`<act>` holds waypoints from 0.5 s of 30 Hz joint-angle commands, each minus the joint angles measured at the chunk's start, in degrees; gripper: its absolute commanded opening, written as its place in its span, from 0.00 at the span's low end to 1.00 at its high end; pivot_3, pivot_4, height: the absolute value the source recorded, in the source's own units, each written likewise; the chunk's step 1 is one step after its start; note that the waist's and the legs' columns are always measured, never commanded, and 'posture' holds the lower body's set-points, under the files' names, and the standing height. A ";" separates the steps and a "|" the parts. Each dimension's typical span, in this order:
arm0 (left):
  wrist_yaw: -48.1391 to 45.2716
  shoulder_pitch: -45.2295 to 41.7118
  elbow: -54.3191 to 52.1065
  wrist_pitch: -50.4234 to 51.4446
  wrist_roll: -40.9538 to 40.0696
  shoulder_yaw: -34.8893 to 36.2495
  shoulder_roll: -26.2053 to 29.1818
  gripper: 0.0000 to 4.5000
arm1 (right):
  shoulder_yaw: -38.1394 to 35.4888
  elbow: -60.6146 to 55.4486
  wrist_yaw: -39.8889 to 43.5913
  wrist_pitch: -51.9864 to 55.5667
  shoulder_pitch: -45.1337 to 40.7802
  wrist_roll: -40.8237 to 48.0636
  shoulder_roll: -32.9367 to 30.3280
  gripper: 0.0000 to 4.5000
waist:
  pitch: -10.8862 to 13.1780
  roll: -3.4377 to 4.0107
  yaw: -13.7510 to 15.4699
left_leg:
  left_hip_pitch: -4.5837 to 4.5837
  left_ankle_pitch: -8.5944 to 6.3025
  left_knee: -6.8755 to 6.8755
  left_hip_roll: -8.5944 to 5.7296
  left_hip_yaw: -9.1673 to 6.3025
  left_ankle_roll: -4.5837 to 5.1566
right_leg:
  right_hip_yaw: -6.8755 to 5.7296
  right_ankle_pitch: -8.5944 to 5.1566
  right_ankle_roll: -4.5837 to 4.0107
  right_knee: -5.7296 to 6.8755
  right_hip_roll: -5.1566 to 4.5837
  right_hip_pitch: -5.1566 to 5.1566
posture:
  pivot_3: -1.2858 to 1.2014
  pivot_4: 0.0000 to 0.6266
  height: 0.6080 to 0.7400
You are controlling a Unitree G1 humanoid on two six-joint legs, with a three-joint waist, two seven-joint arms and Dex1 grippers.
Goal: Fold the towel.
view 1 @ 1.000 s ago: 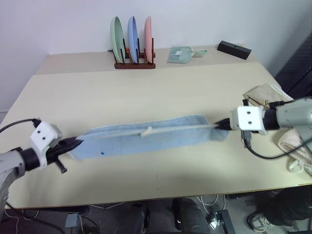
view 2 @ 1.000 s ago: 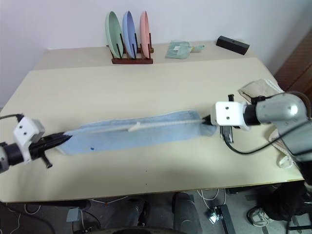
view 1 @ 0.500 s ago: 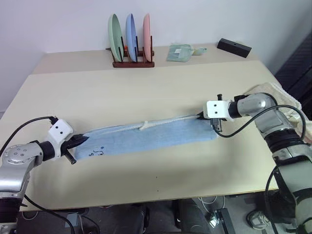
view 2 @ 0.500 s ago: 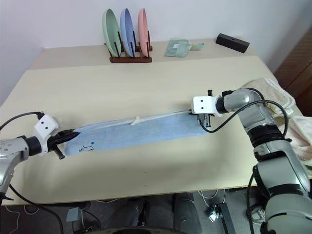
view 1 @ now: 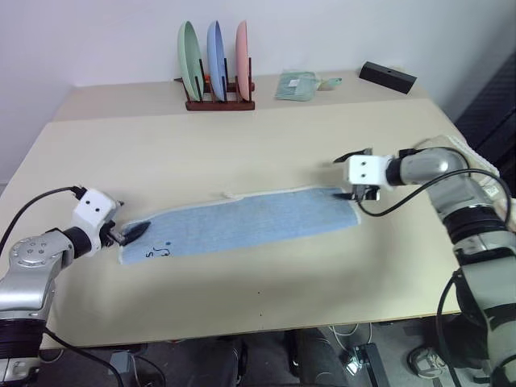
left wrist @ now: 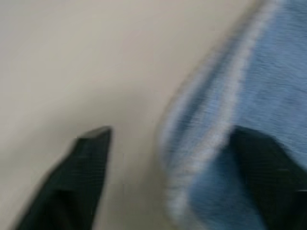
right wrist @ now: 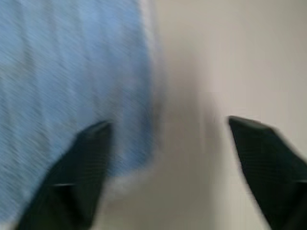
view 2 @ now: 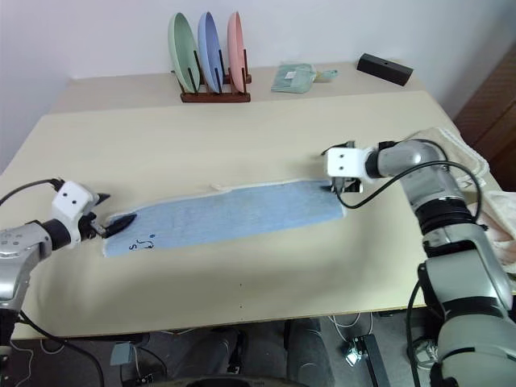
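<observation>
Now the towel [view 1: 242,225] lies flat as a long, narrow blue strip across the near half of the table [view 1: 242,145], its length running from about eight o'clock to two o'clock, with a small dark mark near its eight o'clock end. At that end, the left claw [view 1: 133,231] has its fingers spread; in the left wrist view, one finger lies over the cloth and the other on bare table beside the edge. At the two o'clock end, the right claw [view 1: 352,173] is also spread, straddling the towel's edge without pinching it. Toward twelve o'clock, a plate rack [view 1: 218,103] holds green, blue and pink plates upright. A small green cloth [view 1: 297,85] and a black box [view 1: 387,78] sit toward one o'clock.
</observation>
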 commanded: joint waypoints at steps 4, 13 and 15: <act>7.99 -1.19 -6.29 -0.93 -3.69 9.40 -4.12 0.87 | -17.16 -25.71 0.82 24.32 15.28 17.50 -5.55 0.86 | -0.04 -0.07 0.48 | -0.14 0.01 -0.04 0.01 -0.11 -0.02 | -0.05 0.01 0.00 -0.08 -0.02 -0.06 | 0.52 0.24 0.94; 3.10 1.91 -17.27 3.11 -4.21 3.46 -3.11 0.88 | -36.49 -65.56 -5.77 67.41 45.03 44.45 -3.14 1.00 | -0.09 -0.01 1.35 | 0.05 -0.01 -0.01 0.01 0.01 0.02 | 0.12 0.03 0.01 0.00 -0.03 0.09 | 0.52 0.24 0.94; 3.03 2.02 -15.11 3.25 -2.61 2.55 -2.35 0.88 | -38.85 -68.69 -9.30 71.43 47.76 47.58 -0.70 1.00 | -0.11 -0.04 1.42 | 0.07 -0.01 0.00 0.02 0.05 0.03 | 0.14 0.09 0.01 0.00 -0.02 0.10 | 0.52 0.24 0.94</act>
